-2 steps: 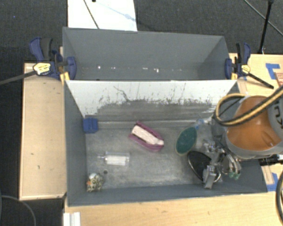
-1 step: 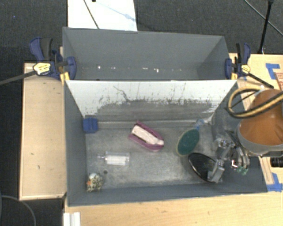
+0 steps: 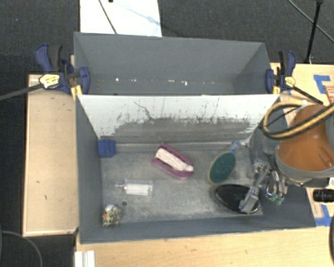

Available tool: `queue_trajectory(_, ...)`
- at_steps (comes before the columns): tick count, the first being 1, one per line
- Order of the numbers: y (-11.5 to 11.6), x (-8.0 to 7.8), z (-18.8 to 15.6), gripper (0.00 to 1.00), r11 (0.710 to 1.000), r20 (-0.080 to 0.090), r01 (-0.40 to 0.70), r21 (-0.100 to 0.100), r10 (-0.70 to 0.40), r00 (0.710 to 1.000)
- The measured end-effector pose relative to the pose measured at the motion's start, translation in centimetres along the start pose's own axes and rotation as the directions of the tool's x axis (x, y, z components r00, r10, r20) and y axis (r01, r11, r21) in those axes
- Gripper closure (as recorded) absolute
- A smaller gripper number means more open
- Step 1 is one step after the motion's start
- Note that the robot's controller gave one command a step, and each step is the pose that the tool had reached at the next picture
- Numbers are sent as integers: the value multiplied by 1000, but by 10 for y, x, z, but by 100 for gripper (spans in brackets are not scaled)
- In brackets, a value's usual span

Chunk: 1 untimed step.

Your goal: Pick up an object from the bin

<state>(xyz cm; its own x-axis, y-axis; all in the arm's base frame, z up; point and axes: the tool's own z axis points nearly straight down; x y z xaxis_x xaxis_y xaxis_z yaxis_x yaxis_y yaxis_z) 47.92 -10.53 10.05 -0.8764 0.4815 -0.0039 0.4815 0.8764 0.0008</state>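
Observation:
My gripper [image 3: 251, 200] is low in the bin's right front corner, its tip down on the right end of a flat black oval thing [image 3: 231, 196] lying on the floor there. Just behind that, a dark green oval thing [image 3: 221, 167] leans close to the gripper's left side. A pink and purple brush-like thing [image 3: 173, 162] lies further left, near the middle of the bin.
A small clear bottle [image 3: 136, 189] lies at the left front. A crumpled speckled thing [image 3: 111, 215] sits in the left front corner. A small blue block [image 3: 106, 147] rests against the left wall. The arm with its orange cover and cables hangs over the right rim.

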Motion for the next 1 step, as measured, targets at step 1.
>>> queue_trajectory(1, 9, 10, 30, 0, 1000, -12, 31, 3, -31, 999)
